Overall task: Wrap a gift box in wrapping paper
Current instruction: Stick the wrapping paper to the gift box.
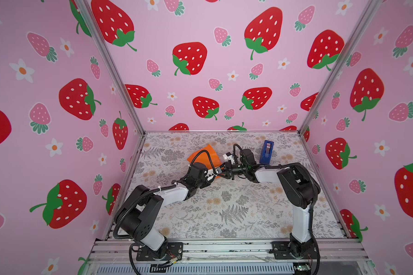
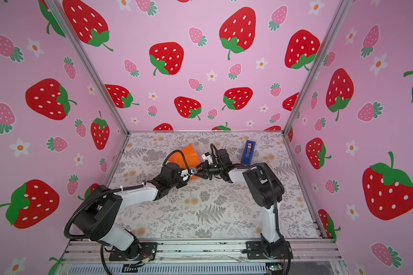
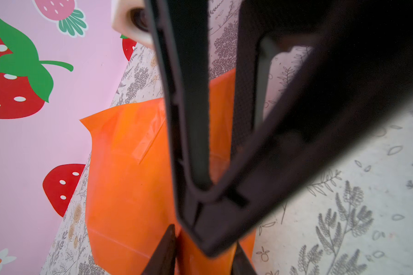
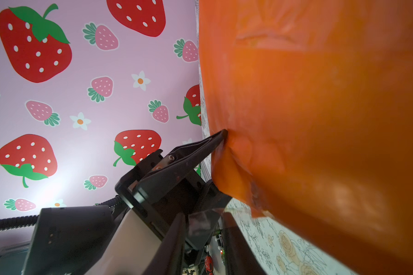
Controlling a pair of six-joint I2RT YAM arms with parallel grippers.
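while left gripper (image 4: 218, 162) grips it, wrapping paper (image 4: 320, 119) (contents hidden) bulges.

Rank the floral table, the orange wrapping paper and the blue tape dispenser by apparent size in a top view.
1. table
2. wrapping paper, though the arms hide part of it
3. tape dispenser, somewhat smaller than the paper's visible part

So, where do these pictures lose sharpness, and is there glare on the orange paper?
Left wrist view: the black right gripper near the lens is out of focus; a pale glare streak crosses the glossy orange wrapping paper. Right wrist view: the paper is soft. Both top views: sharp, with wide-angle splayed strawberry-print walls.
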